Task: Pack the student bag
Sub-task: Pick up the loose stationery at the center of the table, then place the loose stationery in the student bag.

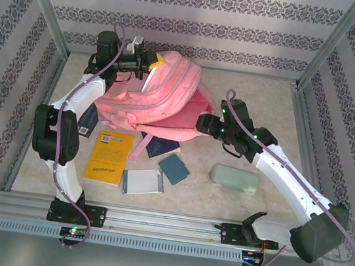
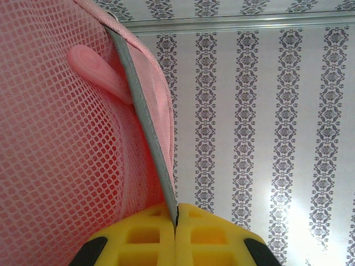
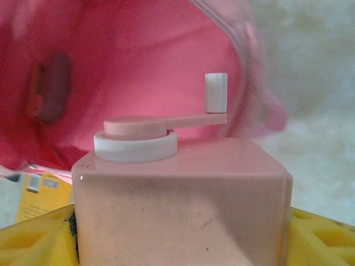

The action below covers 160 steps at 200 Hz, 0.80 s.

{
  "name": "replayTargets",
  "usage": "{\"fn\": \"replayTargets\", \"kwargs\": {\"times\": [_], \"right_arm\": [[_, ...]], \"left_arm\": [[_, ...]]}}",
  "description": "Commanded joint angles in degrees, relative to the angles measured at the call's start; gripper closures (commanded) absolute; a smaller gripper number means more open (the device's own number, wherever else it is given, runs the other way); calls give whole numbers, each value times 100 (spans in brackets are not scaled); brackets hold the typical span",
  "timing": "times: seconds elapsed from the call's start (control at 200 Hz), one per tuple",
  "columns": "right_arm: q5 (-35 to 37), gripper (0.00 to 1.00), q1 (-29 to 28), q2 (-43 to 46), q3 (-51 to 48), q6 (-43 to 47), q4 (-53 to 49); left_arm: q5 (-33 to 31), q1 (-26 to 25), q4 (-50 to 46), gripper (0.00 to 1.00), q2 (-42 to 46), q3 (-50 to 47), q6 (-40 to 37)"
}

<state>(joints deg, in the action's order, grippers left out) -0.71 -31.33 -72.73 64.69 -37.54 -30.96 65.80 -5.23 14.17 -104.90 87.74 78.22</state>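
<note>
At the far middle of the table, top view: student bag (image 1: 153, 96), slumped, long axis left to right, mouth turned toward the right gripper (image 1: 204, 122), which is set just at that opening. The left gripper (image 1: 144, 62) is placed at the bag's far-left top edge.

Left wrist view: fingers pressed together, the bag's grey trim (image 2: 145, 127) pinched between them.

Right wrist view: pink crank-topped box (image 3: 183, 205) clamped between widely spread yellow fingers (image 3: 321, 238). The bag's interior lies straight ahead, so the right arm is judged nearer for insertion.
</note>
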Motion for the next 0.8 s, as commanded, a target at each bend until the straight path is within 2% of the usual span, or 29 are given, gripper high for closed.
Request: {"fn": "replayTargets", "kwargs": {"times": [0.0, 0.255, 0.475, 0.679, 0.794], "right_arm": [[-444, 29, 89, -474, 463, -37, 882], [-1103, 29, 241, -1708, 558, -825, 2424], [-1764, 25, 110, -2894, 1046, -1387, 3840], [-1792, 19, -217, -3939, 1678, -2093, 4731], [-1562, 18, -343, -4400, 1809, -2676, 5322]], "left_arm": [[92, -38, 359, 100, 427, 72, -149], [109, -81, 757, 100, 392, 105, 207], [174, -256, 775, 100, 302, 249, 243], [196, -334, 867, 100, 227, 322, 307], [204, -358, 885, 100, 193, 335, 324]]}}
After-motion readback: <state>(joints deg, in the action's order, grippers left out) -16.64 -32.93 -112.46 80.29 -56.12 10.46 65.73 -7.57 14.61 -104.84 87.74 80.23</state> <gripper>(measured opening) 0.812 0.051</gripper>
